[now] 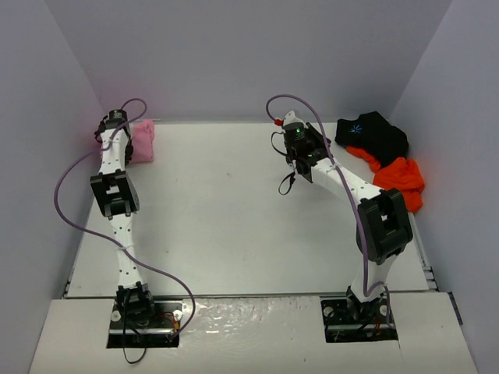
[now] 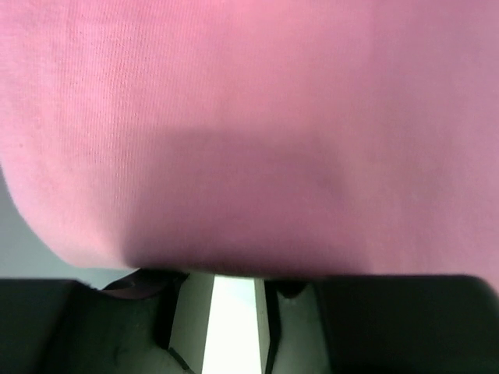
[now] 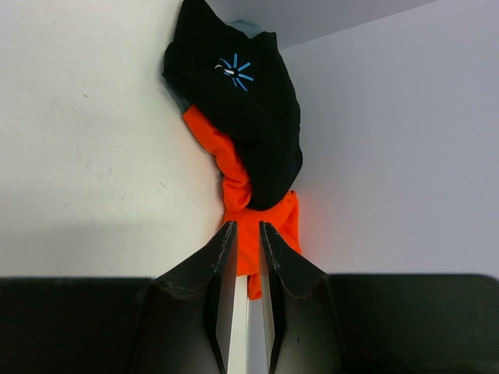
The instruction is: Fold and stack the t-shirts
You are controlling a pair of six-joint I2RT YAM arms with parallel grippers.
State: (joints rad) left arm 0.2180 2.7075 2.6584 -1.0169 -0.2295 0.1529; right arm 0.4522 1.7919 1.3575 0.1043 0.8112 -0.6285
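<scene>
The pink t-shirt point(image 1: 143, 141) lies folded in the far left corner and fills the left wrist view point(image 2: 249, 125). My left gripper point(image 1: 127, 139) is right against it; its fingertips point(image 2: 173, 290) run under the cloth and are hidden, with a narrow gap between the jaws. The black t-shirt point(image 1: 374, 134) with its blue starburst lies crumpled on the orange t-shirt point(image 1: 400, 180) at the far right wall. Both show in the right wrist view, the black one point(image 3: 249, 101) and the orange one point(image 3: 261, 226). My right gripper point(image 1: 299, 148) point(image 3: 243, 227) hovers left of them, nearly shut and empty.
Walls close the table point(image 1: 226, 202) in at the back, left and right. Purple cables point(image 1: 70, 210) loop off both arms.
</scene>
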